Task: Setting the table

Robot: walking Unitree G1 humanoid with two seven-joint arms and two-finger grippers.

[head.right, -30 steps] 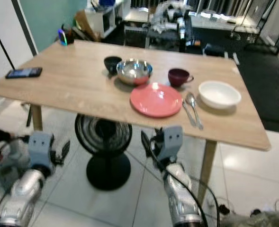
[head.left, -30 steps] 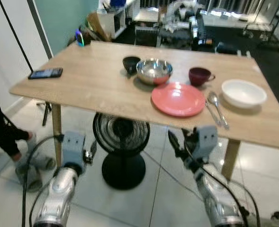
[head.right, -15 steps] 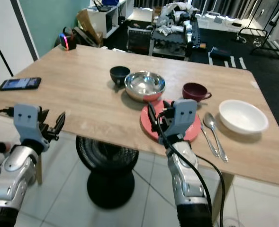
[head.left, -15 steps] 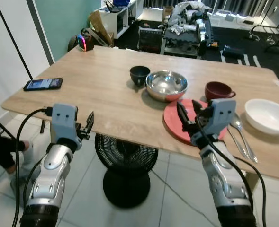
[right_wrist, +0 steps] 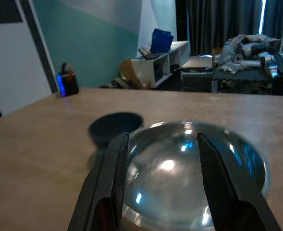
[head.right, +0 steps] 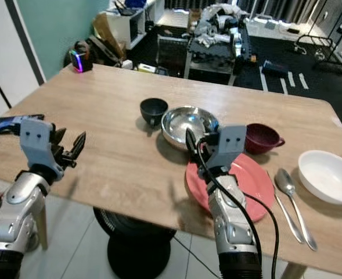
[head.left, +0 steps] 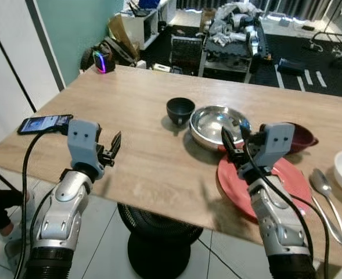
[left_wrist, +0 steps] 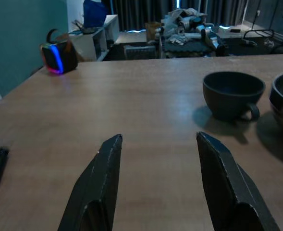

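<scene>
Steel bowl [head.right: 189, 126] mid-table [head.right: 101, 122], directly ahead of right hand [head.right: 198, 145] poised with fingers apart just short of its rim, above red plate [head.right: 249, 180]; left hand [head.right: 66, 148], also spread, well away near table's edge.

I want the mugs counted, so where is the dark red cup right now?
In the right eye view the dark red cup stands on the table, right of the steel bowl, behind the red plate, just beyond the right gripper.
</scene>
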